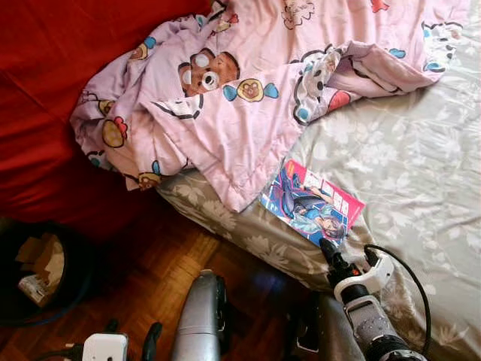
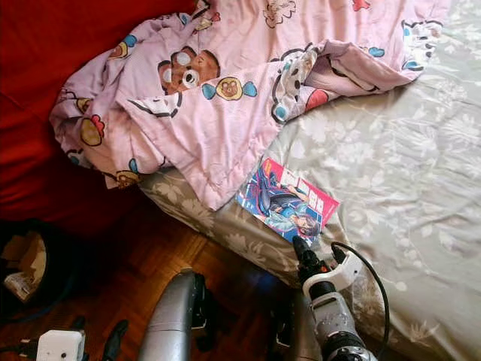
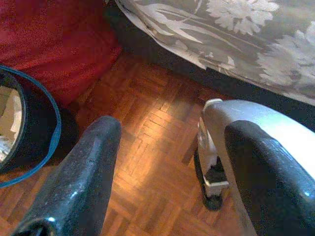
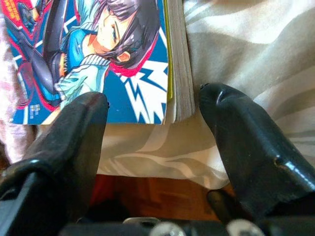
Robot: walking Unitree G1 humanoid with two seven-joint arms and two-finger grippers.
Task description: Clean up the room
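Two grippers: you have both in view, neither holding anything.
Right gripper (image 4: 152, 105): fingers spread wide, straddling the near corner of the comic book (image 1: 312, 201); you see no contact with it.
Comic book: lies flat on the floral bedsheet (image 1: 406, 150) near the bed's near edge; its far-left corner is right beside the pink blanket (image 1: 240, 90).
Left gripper (image 3: 172, 162): fingers wide apart, well above the parquet floor (image 3: 147, 147).
Surroundings: you have a dark bin (image 1: 37, 274) holding cardboard scraps at near left, and red fabric (image 1: 52, 98) at far left.
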